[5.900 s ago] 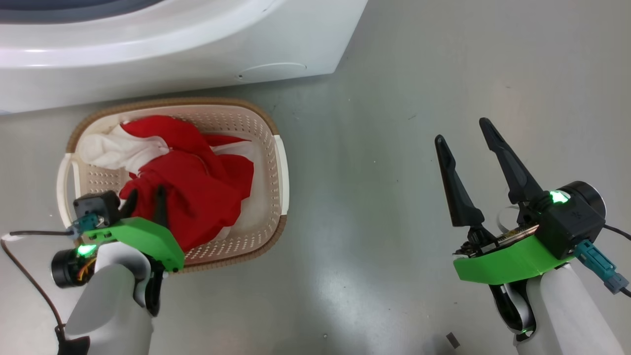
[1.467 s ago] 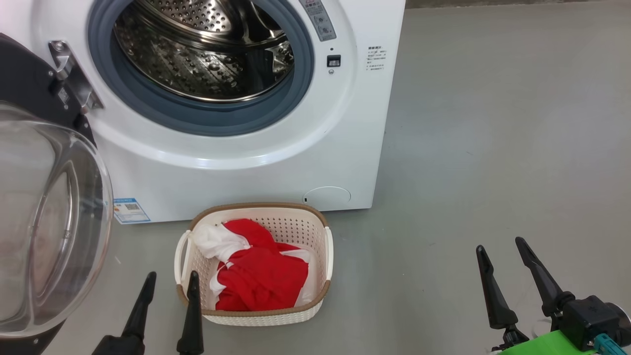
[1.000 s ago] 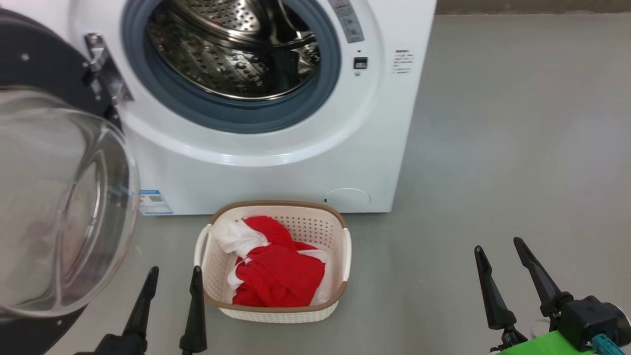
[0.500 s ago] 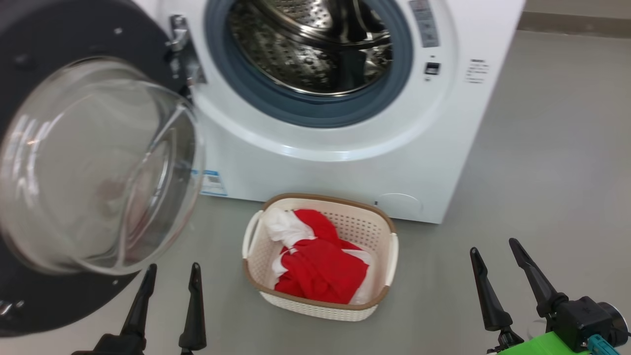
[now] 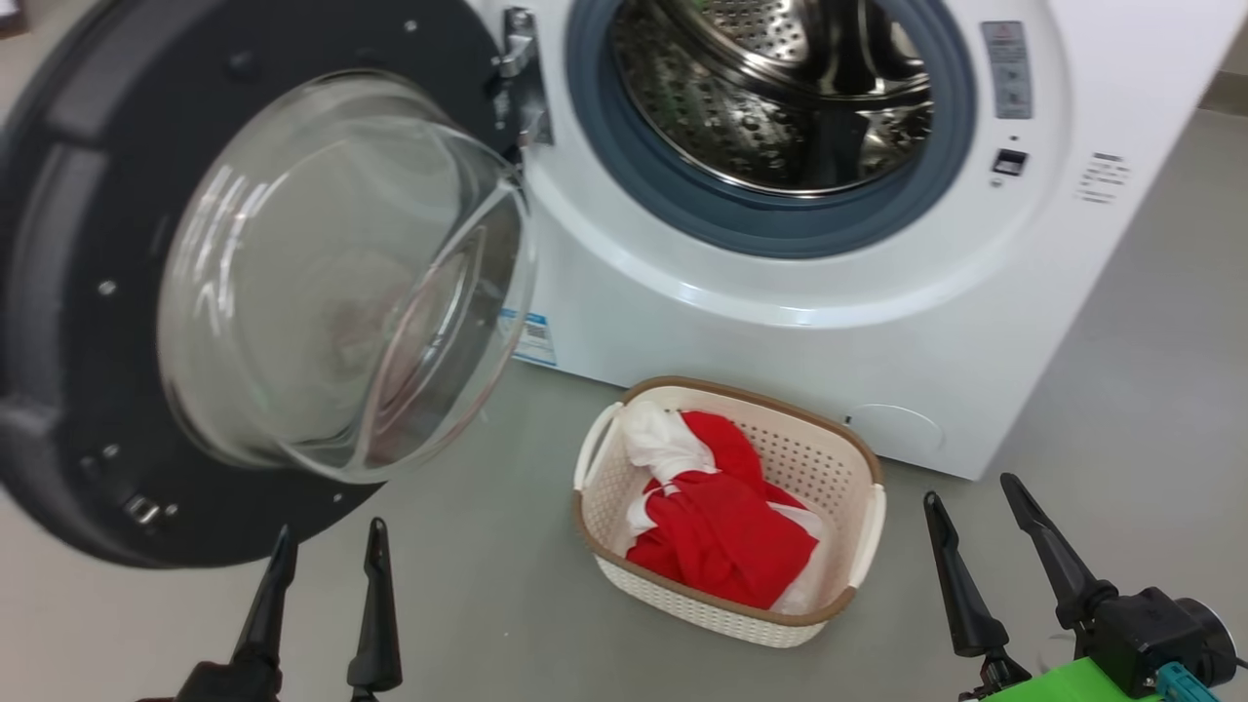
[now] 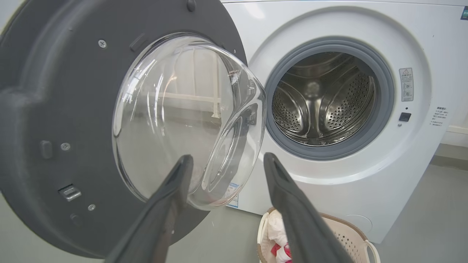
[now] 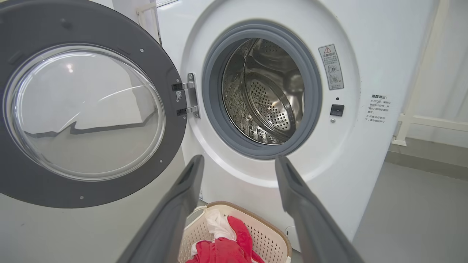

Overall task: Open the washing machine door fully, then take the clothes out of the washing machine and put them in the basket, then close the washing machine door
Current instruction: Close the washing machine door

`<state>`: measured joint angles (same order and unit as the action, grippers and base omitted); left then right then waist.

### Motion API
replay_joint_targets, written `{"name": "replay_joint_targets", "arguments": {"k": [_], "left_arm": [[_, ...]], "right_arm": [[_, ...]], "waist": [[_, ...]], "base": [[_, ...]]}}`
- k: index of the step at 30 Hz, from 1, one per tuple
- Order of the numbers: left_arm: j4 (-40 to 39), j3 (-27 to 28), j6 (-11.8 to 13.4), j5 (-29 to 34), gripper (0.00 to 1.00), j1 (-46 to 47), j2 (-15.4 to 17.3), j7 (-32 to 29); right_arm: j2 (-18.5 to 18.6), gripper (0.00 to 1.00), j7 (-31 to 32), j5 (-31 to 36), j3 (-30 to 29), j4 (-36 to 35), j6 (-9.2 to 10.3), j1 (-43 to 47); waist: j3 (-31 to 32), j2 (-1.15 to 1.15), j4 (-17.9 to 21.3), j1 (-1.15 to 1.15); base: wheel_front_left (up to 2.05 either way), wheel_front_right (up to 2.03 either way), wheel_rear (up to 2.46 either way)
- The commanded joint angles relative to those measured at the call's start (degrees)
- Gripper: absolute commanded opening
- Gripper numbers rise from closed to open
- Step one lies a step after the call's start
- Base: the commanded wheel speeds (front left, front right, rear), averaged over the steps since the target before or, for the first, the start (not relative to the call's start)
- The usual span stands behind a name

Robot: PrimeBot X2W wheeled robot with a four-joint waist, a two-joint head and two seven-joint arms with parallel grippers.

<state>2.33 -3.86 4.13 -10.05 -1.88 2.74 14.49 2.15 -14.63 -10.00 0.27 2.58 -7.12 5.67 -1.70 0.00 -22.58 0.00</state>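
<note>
A plain grey floor (image 5: 1150, 370) runs under everything, with a pale wall and skirting behind in the right wrist view; on it stands the washing machine (image 5: 780, 322), its washing machine door (image 5: 58, 292) swung wide on the hinge at the left of the opening, the inner face and bulging glass window (image 5: 331, 283) turned toward the robot; so the opening step looks done. The steel drum (image 5: 770, 107) inside the grey rubber ring (image 5: 760, 219) shows bare metal in all three views, and the clothes (image 5: 721, 531), red with white parts, lie heaped in the basket (image 5: 751, 392), which sits on the floor close before the machine's front, below the opening; unloading therefore seems finished, and what is left, by my reading, is closing the door. The left gripper (image 5: 330, 528) hovers low near the door's bottom edge, jaws spread and holding nothing; the right gripper (image 5: 970, 487) hangs in the air well above the basket, likewise spread and empty. The drum's nearest floor is masked by the ring's lip, so a small leftover cannot be ruled out; the door's outer face and handle are turned away, its far edge is cut off in the head view, and how many garments make up the heap cannot be told.
</note>
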Motion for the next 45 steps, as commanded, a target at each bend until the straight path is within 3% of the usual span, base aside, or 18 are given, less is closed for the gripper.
{"name": "replay_joint_targets", "arguments": {"k": [1,10,11,12,13,14,16,22,27,31,36,45], "left_arm": [[-1.68,2.09,0.64,0.6,1.0,0.93,0.5,0.51],[-2.27,2.47,1.47,0.37,0.97,0.75,0.48,0.51],[-2.34,2.48,1.52,0.29,0.9,0.77,0.47,0.51],[-2.42,2.51,1.58,0.2,0.76,0.78,0.46,0.51],[-2.42,2.51,1.58,0.2,0.76,0.78,0.46,0.51],[-2.57,2.59,1.75,0.05,0.42,0.8,0.44,0.51],[-2.81,2.75,2.03,-0.24,0.0,0.82,0.41,0.51],[-6.94,4.36,2.96,0.68,0.0,2.11,0.46,0.51],[-12.16,6.63,4.61,5.05,0.0,3.86,2.52,0.51],[-14.5,9.65,4.9,4.12,0.0,5.62,3.11,0.51],[-14.42,14.97,2.73,-2.39,0.0,10.52,3.34,0.51],[-7.41,25.28,-1.97,-10.64,0.0,19.99,5.71,0.51]], "right_arm": [[0.73,1.0,-0.37,0.68,1.29,-1.23,-0.36,-1.76],[0.73,1.0,-0.37,1.09,1.56,-1.19,-0.36,-2.08],[0.73,1.0,-0.37,1.14,1.56,-1.18,-0.36,-2.14],[0.73,1.0,-0.37,1.2,1.58,-1.16,-0.36,-2.21],[0.73,1.0,-0.37,1.2,1.58,-1.16,-0.36,-2.21],[0.73,1.0,-0.37,1.31,1.65,-1.14,-0.36,-2.36],[0.73,1.0,-0.37,1.4,1.72,-1.01,-0.36,-2.58],[0.73,1.0,-0.37,1.51,1.66,-0.79,-0.36,-2.83],[0.73,1.0,-0.37,1.51,1.63,-0.55,-0.36,-2.91],[0.73,1.0,-0.37,1.46,1.6,-0.46,-0.36,-3.01],[0.73,1.0,-0.37,1.57,1.7,-0.21,-0.36,-3.1],[0.73,1.0,-0.37,1.4,2.3,0.03,-0.36,-3.31]], "waist": [[-0.07,0.0,-2.24,0.0],[-0.99,0.0,-3.84,0.0],[-1.14,0.0,-3.88,0.0],[-1.27,0.0,-3.89,0.0],[-1.27,0.0,-3.89,0.0],[-1.53,0.0,-3.81,0.0],[-1.8,0.0,-3.67,0.0],[-2.42,0.0,-3.25,0.0],[-2.54,0.0,-2.93,0.0],[-2.48,0.0,-2.6,0.0],[-2.28,0.0,-2.28,0.0],[-2.0,0.0,-0.59,0.0]], "base": [[0.0,0.0,0.0],[0.0,0.0,0.0],[0.0,0.0,0.0],[0.0,0.0,0.0],[0.0,0.0,0.0],[0.0,0.0,0.0],[0.0,0.0,0.0],[0.0,0.0,0.0],[0.0,0.0,0.0],[0.0,0.0,0.0],[0.0,0.0,0.0],[0.0,0.0,0.0]]}}
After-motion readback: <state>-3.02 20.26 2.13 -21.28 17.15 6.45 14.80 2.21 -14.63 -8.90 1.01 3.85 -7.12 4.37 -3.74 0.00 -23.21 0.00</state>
